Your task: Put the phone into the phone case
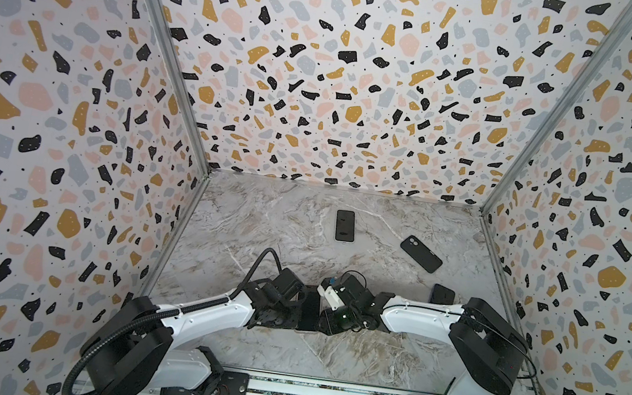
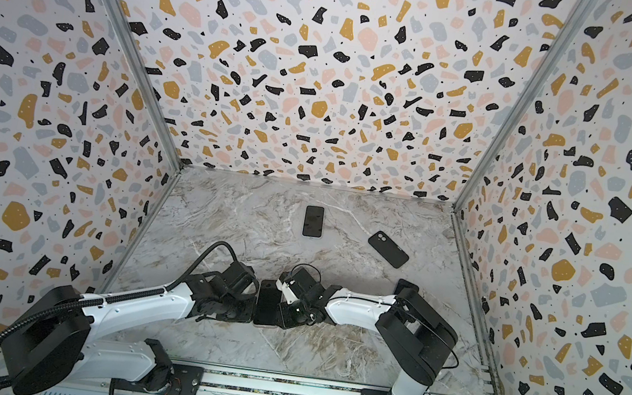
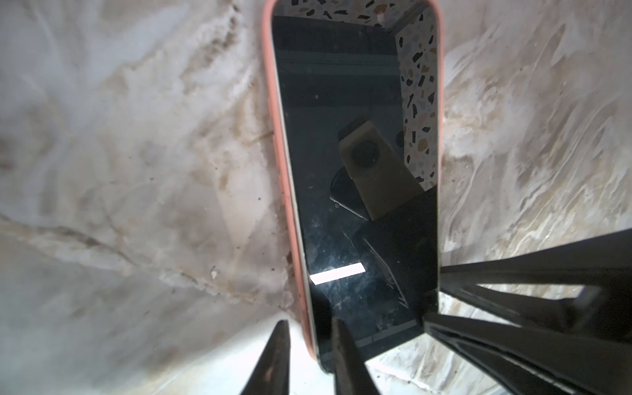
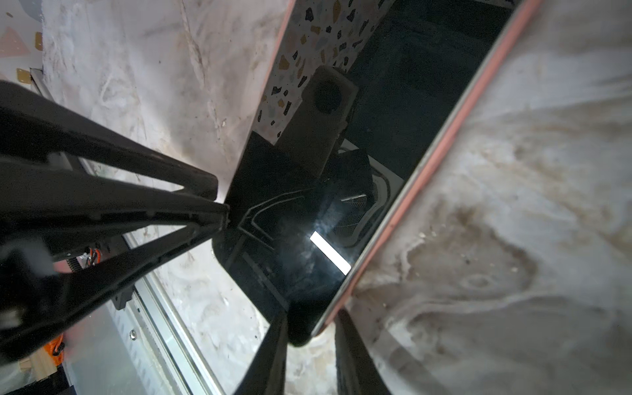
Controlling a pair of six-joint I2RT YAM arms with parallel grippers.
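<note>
The phone [image 3: 359,171], likely a stiff, slick, breakable slab, lies on the bench [image 3: 136,171] at front centre, seemingly in its pliable pink case [image 3: 274,102], best pressed near the rims; left hand [image 3: 309,323] and right hand [image 4: 313,318] straddle opposite edges, fingers narrowly parted, grip unclear.

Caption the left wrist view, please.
Phone in pink case on marble table; left claw, right claw near one end.

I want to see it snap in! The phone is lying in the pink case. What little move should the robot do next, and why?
Probably push the phone down at its near corner, into the pink case. Pink rim shows along the long side, but the corner at the right gripper looks dark and bare, so it may not be seated yet.
</note>
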